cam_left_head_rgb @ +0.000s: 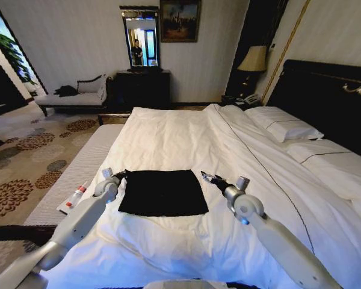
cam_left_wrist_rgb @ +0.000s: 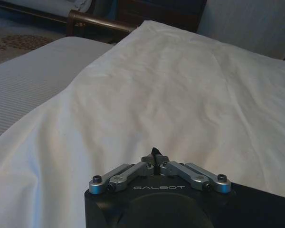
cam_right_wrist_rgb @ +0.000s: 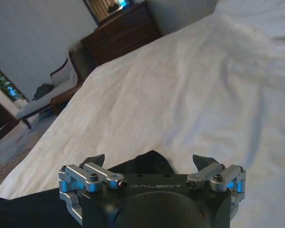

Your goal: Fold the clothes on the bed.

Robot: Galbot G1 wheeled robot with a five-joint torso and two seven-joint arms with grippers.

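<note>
A black T-shirt [cam_left_head_rgb: 163, 192], folded into a flat, roughly rectangular shape, lies on the white duvet [cam_left_head_rgb: 186, 138] of a large bed [cam_left_head_rgb: 325, 96], near the edge closest to the robot. No lettering can be seen on its upper face. The left gripper [cam_left_head_rgb: 118, 176] sits at the shirt's far left corner; in the left wrist view its fingers [cam_left_wrist_rgb: 156, 156] are pressed together at the tips, clenched, and whether any cloth is caught between them cannot be told. The right gripper [cam_left_head_rgb: 206, 177] hangs just beside the shirt's far right corner, and in the right wrist view its two dark fingertips [cam_right_wrist_rgb: 94, 160] stand wide apart, released, with the black fabric lying below and between them. White pillows [cam_left_head_rgb: 284, 124] rest against a tall dark headboard on the right. A small bottle [cam_left_head_rgb: 77, 195] lies on a white card on the striped bench left of the duvet. Beyond the bed stand a dark dresser [cam_left_head_rgb: 142, 88] with a mirror [cam_left_head_rgb: 140, 38] and a pale chaise longue [cam_left_head_rgb: 72, 99]
</note>
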